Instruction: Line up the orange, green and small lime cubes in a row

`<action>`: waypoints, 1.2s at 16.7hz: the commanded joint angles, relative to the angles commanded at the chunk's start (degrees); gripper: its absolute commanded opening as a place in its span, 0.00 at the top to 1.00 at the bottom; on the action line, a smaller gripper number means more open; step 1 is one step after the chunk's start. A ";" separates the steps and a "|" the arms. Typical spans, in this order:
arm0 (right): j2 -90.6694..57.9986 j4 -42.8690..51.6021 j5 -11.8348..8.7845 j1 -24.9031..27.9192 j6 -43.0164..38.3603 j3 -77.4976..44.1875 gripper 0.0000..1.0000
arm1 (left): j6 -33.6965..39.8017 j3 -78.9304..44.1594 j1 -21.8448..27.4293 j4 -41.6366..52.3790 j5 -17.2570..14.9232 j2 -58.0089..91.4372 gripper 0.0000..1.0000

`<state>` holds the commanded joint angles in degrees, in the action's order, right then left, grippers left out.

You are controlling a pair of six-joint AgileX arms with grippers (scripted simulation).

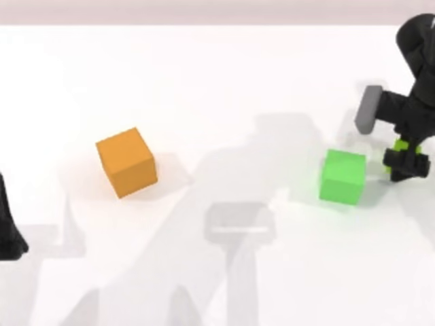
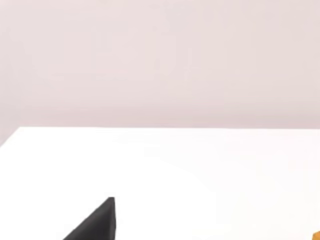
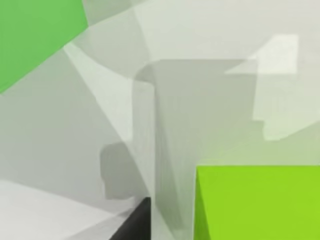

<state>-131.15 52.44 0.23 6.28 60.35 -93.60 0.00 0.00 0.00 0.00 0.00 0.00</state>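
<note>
- The table (image 1: 204,81) is seen as a white surface carrying all three cubes.
- The orange cube (image 1: 126,161) is set well to the left of the green cube, turned at an angle.
- The green cube (image 1: 343,176) is taken as the landmark, resting on the table's right part.
- The right end effector (image 1: 406,157) is placed just right of the green cube, open at the small lime cube (image 3: 257,202).
- The left end effector (image 1: 10,224) is parked far left of the green cube; its opening cannot be told.
</note>
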 joint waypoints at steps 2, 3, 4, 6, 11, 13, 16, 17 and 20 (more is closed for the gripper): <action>0.00 0.00 0.00 0.00 0.00 0.00 0.98 | 0.00 0.00 0.00 0.00 0.00 0.00 0.00; 0.00 0.00 0.00 0.00 0.00 0.00 1.00 | 0.00 0.00 0.00 0.00 0.00 0.00 0.00; 0.00 0.00 0.00 0.00 0.00 0.00 1.00 | 0.00 0.00 0.00 0.00 0.00 0.00 0.00; 0.00 0.00 0.00 0.00 0.00 0.00 1.00 | 0.00 0.00 0.00 0.00 0.00 0.00 0.00; 2.42 2.11 -0.50 0.02 -1.19 0.02 1.00 | 0.00 0.00 0.00 0.00 0.00 0.00 0.00; 2.63 3.11 -0.50 0.08 -1.11 -0.86 1.00 | 0.00 0.00 0.00 0.00 0.00 0.00 0.00; 4.07 8.50 -0.52 0.11 -1.17 -4.56 1.00 | 0.00 0.00 0.00 0.00 0.00 0.00 0.00; 4.66 10.83 -0.53 0.24 -1.10 -5.97 1.00 | 0.00 0.00 0.00 0.00 0.00 0.00 0.00; 6.31 15.49 -0.54 0.50 -1.04 -9.26 1.00 | 0.00 0.00 0.00 0.00 0.00 0.00 0.00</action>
<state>-124.84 67.93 -0.31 6.78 59.31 -102.86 0.00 0.00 0.00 0.00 0.00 0.00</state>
